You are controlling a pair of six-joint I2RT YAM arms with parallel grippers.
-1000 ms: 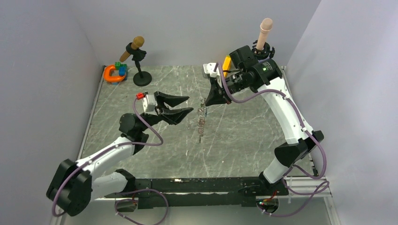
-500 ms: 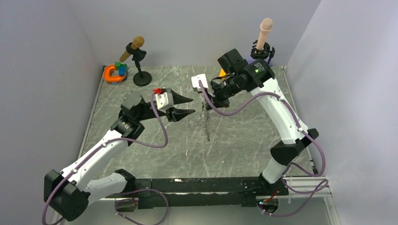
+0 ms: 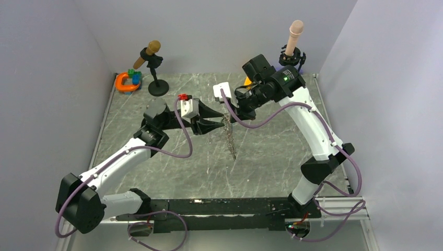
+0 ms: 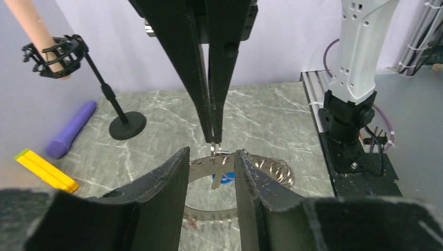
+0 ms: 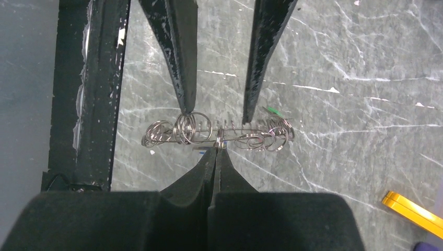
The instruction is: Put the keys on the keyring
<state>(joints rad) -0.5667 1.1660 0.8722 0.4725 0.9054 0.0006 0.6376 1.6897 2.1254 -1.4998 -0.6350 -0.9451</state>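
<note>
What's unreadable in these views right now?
- Top view: the keyring is too small to count anything on it.
- Left wrist view: the left fingers hide the keyring's lower part; the blue key is blurred.
- Right wrist view: unclear whether the left fingers touch the keyring.

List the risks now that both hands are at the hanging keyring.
The right hand pinches the keyring by one thin spot of its rim; a nudge from the left hand could twist it free and drop it. The left hand's fingers straddle the rim close to the blue key and loops, so they might clamp or snag those instead.
</note>
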